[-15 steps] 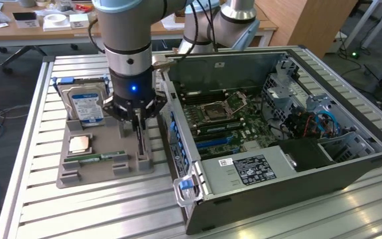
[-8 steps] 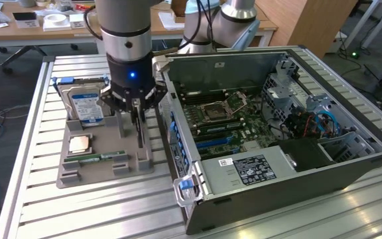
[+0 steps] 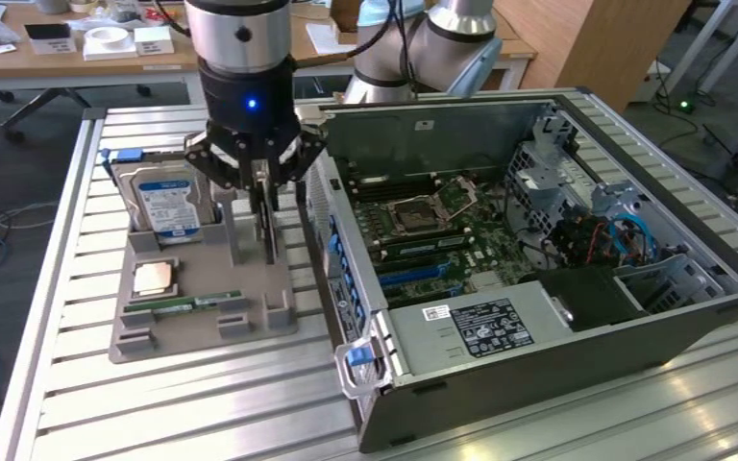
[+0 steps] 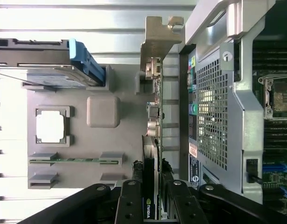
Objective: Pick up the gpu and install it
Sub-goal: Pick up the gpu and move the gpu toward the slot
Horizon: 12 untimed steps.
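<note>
Item 1, my fingers (image 4: pixel 152 173): black, two-pronged, clenched on the gpu (image 4: pixel 153 121), one pad pressed to each flat face.

Item 2, gpu: sits between my fingers and runs out beyond the fingertips, standing on edge over the grey tray (image 4: pixel 125 140). In the exterior view it hangs straight down from my fingers (image 3: pixel 266 206) as a thin dark blade (image 3: pixel 270 245). I cannot tell whether its lower edge rests in the tray's slot. Look: a slim board seen edge-on, with small components along it, a green-and-black NVIDIA label at the gripped end and a bent silver bracket (image 4: pixel 160 35) at the far end.

Item 3, open computer case (image 4: pixel 213 107): just beside the gpu, on one side of my fingers.

Item 4, hard drive (image 4: pixel 36 60), processor (image 4: pixel 50 127) and memory stick (image 4: pixel 73 161): in the tray, on the other side.
</note>
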### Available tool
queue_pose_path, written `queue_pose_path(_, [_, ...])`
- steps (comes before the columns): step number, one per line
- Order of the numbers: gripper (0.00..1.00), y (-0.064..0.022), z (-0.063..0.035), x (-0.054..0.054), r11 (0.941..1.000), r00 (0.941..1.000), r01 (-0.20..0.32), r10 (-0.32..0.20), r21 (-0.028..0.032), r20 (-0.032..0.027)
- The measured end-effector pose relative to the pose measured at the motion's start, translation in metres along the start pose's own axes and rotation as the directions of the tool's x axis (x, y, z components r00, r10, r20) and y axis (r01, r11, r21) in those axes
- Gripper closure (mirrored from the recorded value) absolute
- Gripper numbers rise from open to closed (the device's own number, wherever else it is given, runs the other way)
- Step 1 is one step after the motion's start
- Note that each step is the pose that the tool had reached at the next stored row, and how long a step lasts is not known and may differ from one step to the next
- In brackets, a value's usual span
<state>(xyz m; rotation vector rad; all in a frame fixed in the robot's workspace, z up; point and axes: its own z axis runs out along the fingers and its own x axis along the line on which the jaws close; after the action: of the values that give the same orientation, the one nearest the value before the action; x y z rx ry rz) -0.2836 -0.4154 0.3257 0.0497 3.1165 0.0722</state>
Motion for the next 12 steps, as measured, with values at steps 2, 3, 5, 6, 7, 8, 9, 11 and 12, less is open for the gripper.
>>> queue_pose_path(2, [0.74,0.0004,-0.008,0.0,1.0,1.0,0.0,0.0,-0.0001,0.0001])
queue_pose_path(3, [0.74,0.0006,-0.0119,0.0,1.0,1.0,0.0,0.0,-0.0001,0.0001])
queue_pose_path(5, [0.74,0.0009,-0.0197,0.0,1.0,1.0,0.0,0.0,0.0,0.0])
queue_pose_path(6, [0.74,0.0011,-0.0232,-0.001,1.0,1.0,0.0,0.0,0.0,0.0001])
queue_pose_path(7, [0.74,0.0012,-0.0266,-0.001,1.0,1.0,0.0,0.0,-0.0001,0.0001])
queue_pose_path(8, [0.74,0.0014,-0.03,-0.001,1.0,1.0,0.0,0.0,0.0,0.0])
queue_pose_path(9, [0.74,0.0016,-0.0334,-0.001,1.0,1.0,0.0,0.0,0.0,0.0])
queue_pose_path(11, [0.74,0.0019,-0.0397,-0.001,1.0,1.0,0.0,0.0,0.0,0.0001])
queue_pose_path(12, [0.74,0.002,-0.0429,-0.001,1.0,1.0,0.0,0.0,0.0,0.0001])
